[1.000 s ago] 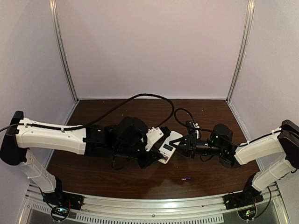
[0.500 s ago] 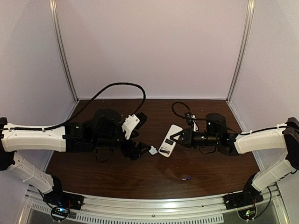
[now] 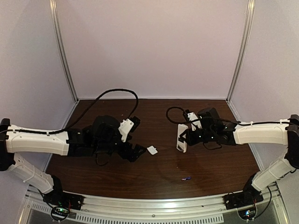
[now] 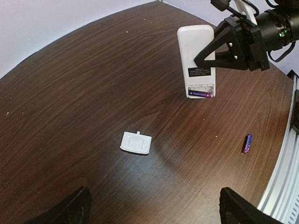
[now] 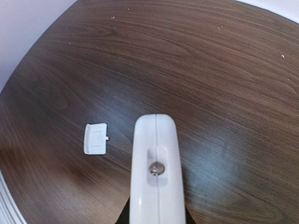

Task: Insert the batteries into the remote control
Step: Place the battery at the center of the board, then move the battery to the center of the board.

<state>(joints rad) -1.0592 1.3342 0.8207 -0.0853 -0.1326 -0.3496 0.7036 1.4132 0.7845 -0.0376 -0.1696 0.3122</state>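
Loose battery (image 3: 186, 178) lies alone on the dark wood table (image 3: 154, 184), nearest the arm bases and well apart from everything else. Further in, the left gripper (image 3: 135, 152) hangs low over the table, fingers (image 4: 77, 207) spread wide, grasping nothing. Small white battery cover (image 4: 136, 142) lies flat just beyond them, touching neither finger. Farther back and to the right, the right gripper (image 3: 187, 136) is clenched on the upper part of the remote control (image 4: 198, 56). Remote stands on end, black-labelled white back toward the left arm, open recess at its lower end. Second battery (image 4: 201, 94) sits in that recess. Whether the lower end touches the table: cannot tell.
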